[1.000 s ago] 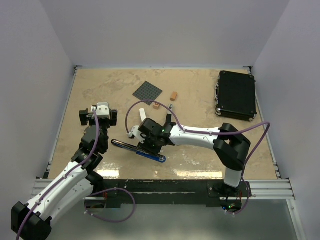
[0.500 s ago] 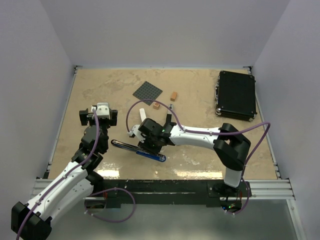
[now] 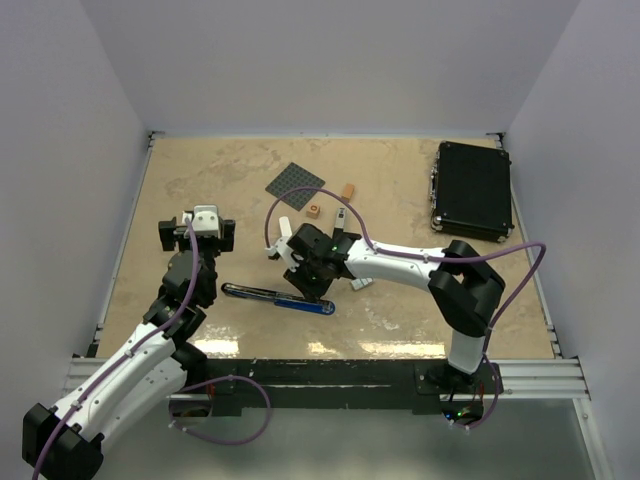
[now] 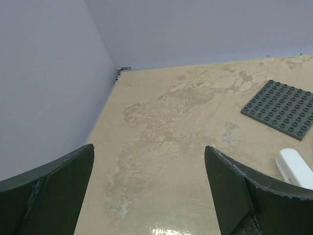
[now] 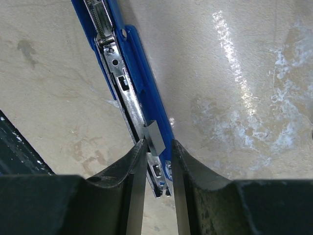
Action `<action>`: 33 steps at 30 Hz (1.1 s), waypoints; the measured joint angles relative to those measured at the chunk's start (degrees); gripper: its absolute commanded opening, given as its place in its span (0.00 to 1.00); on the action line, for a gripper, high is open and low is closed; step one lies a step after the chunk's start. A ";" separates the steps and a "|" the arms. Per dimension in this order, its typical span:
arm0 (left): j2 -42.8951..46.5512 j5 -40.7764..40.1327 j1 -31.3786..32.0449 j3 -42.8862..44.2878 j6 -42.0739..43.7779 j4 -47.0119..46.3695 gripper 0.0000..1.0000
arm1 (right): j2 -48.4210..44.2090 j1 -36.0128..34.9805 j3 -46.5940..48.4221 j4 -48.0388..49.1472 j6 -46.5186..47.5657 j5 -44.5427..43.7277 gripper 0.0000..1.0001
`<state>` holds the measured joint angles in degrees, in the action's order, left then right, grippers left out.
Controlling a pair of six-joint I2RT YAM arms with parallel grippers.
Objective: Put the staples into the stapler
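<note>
The stapler lies opened flat on the table, its black top arm to the left and its blue base to the right. In the right wrist view the blue base carries the bare metal staple rail. My right gripper is part open around the staples, a short grey strip tilted over the rail's near end. In the top view this gripper sits over the stapler's blue end. A tiny whitish box with dark markings lies further back. My left gripper is open and empty, left of the stapler.
A grey studded plate and two small orange blocks lie at the back. A black case sits at the right. White pieces lie near the right arm. The left wall is close to my left gripper.
My right wrist has shifted back and to the right. The stapler has turned to lie more level. A small white piece now shows beside the right forearm. The left arm has not moved.
</note>
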<state>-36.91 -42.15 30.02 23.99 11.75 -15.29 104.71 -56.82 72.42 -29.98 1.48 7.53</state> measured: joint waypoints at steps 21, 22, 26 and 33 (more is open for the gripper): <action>0.24 1.73 0.00 0.00 -0.28 1.25 0.99 | -0.09 -0.94 -2.43 1.97 -9.51 3.21 0.31; 0.22 1.81 0.00 0.00 -0.31 1.27 0.99 | -0.09 -1.03 -2.45 2.03 -9.88 3.65 0.32; 0.22 2.23 0.00 0.00 -0.50 1.31 0.99 | -0.09 -1.51 -2.60 2.67 -11.50 5.40 0.32; 0.13 2.89 0.00 0.00 -0.70 1.36 0.99 | -0.07 -1.68 -2.62 3.04 -12.61 5.70 0.27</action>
<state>-36.77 -39.27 30.02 23.99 11.05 -13.93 104.64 -58.50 69.80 -26.94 -11.14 13.23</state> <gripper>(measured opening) 0.992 0.304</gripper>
